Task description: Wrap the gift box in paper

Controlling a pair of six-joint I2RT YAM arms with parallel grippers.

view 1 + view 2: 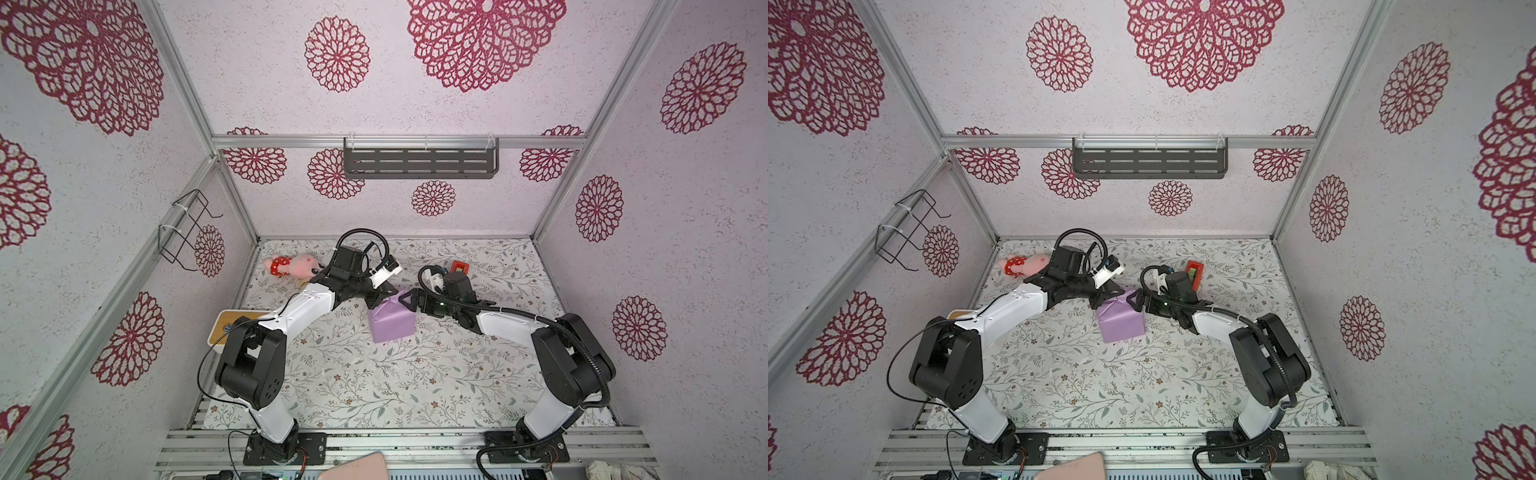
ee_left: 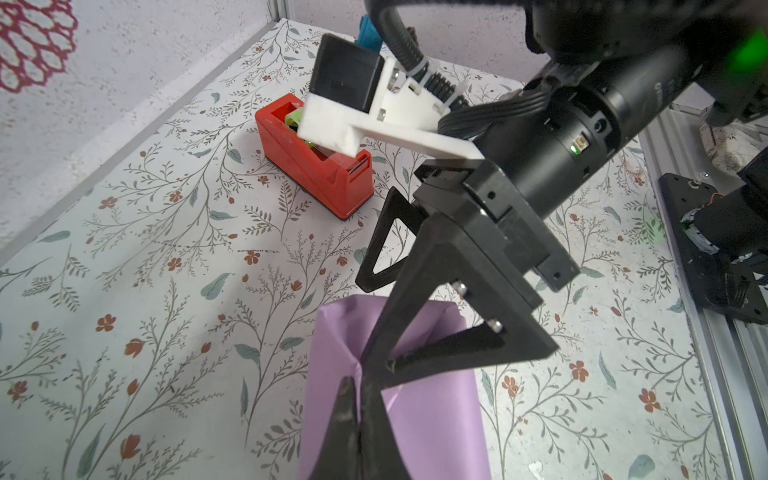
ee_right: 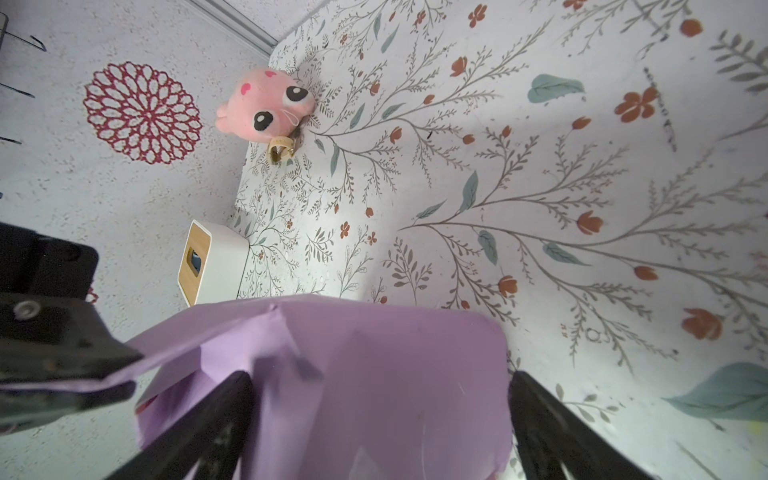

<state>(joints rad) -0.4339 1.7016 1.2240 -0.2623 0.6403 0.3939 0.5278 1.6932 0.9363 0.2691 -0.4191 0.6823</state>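
1. Most of the wrapping looks done. The gift box is hidden under lilac paper, just 12 o'clock of the counter's centre.
2. Left claw is clamped on a loose paper flap at the parcel's 11 o'clock corner.
3. Right claw is spread wide over the 1 o'clock end.
4. Left to do, I'd judge: fold that end shut and tape it. The red tape dispenser sits at 1 o'clock.
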